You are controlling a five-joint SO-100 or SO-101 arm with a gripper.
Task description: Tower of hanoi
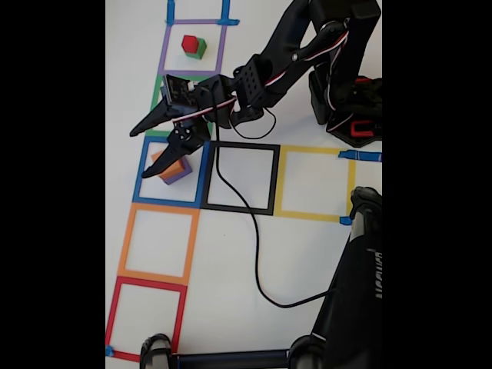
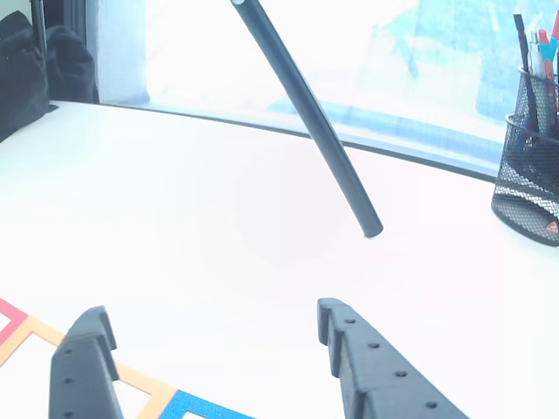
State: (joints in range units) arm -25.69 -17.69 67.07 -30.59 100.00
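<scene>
My open gripper (image 1: 157, 146) hovers over the purple cube (image 1: 181, 171) with the orange cube (image 1: 165, 164) stacked on it, inside the blue tape square (image 1: 139, 173). Farther away, the red cube (image 1: 189, 43) sits on the green cube (image 1: 199, 51). Closing off-centre could topple the stack. The white table (image 1: 307, 254) is sunlit; a mesh pen pot (image 2: 527, 183) stands at the right.

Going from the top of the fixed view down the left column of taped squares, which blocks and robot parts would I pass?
Red cube on green cube → open gripper → orange cube on purple cube → bare orange tape square → red tape square.
</scene>
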